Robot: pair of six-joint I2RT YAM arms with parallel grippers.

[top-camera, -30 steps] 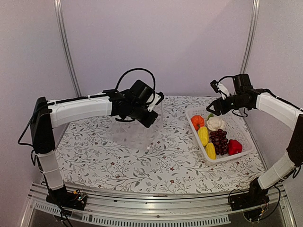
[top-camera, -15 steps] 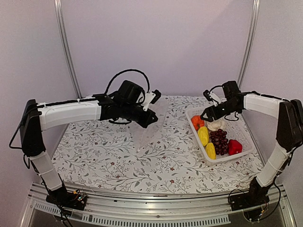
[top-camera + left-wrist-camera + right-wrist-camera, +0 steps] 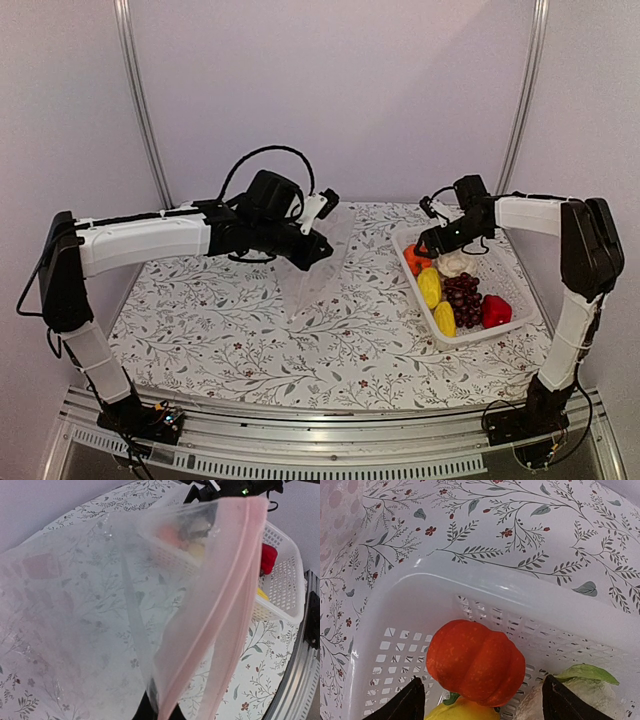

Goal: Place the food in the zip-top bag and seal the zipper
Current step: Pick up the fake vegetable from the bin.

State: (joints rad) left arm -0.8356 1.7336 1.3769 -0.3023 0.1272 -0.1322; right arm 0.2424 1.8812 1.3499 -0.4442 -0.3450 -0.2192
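Observation:
My left gripper (image 3: 318, 247) is shut on the clear zip-top bag (image 3: 305, 275) and holds it up over the table, its lower end hanging down. In the left wrist view the bag (image 3: 90, 610) fills the frame, its pinkish zipper strip (image 3: 227, 590) parted. My right gripper (image 3: 428, 244) is open above the orange piece (image 3: 416, 259), whose ribbed body (image 3: 475, 662) lies between the two fingertips (image 3: 412, 702). Cauliflower (image 3: 455, 263), yellow pieces (image 3: 430, 287), grapes (image 3: 463, 297) and the red piece (image 3: 495, 311) lie in the white lattice basket (image 3: 512, 275).
The basket's near corner rim (image 3: 470, 582) lies just ahead of my right gripper. The floral tablecloth (image 3: 250, 350) covers the table. Metal posts (image 3: 140, 100) stand at the back corners.
My right gripper came down and left, from above the basket to right over the orange piece. My left arm turned the bag slightly a second ago, then held still.

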